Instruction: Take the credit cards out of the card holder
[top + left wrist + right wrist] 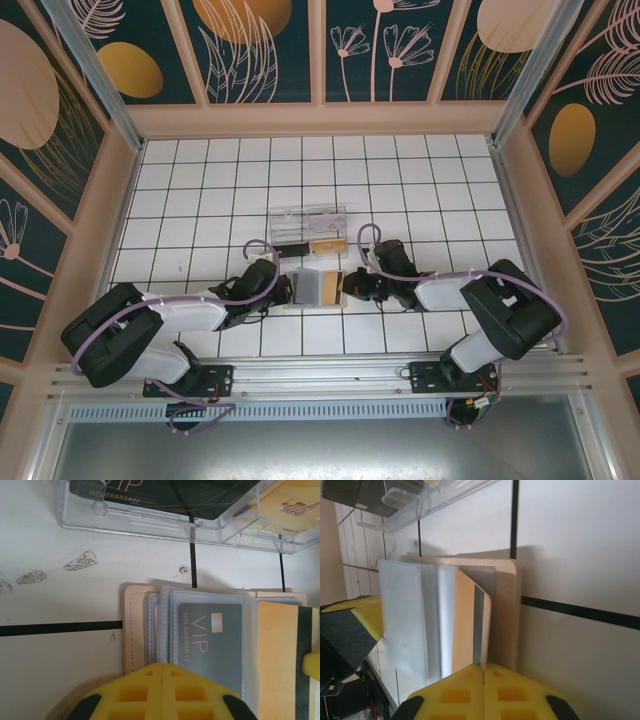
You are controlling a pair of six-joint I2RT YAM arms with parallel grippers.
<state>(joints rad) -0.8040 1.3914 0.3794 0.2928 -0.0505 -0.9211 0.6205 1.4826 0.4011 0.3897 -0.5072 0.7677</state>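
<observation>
The card holder [303,290] lies open on the tiles between my two grippers, tan outside [132,630] with clear plastic sleeves. A grey VIP credit card [210,635] sits in one sleeve. My left gripper [162,667] is shut on the sleeves' near edge at the holder's left side [287,290]. My right gripper [484,667] is shut on the edge of an orange-gold credit card [466,625] with a dark stripe, which stands tilted up from the holder's tan cover [506,610]. That same card [280,660] lies at the right in the left wrist view.
A clear plastic compartment box [308,230] stands just beyond the holder, with a black VIP card [150,492] and a gold card [295,510] inside. White tiles stretch behind and to both sides. Wooden walls [320,120] enclose the table.
</observation>
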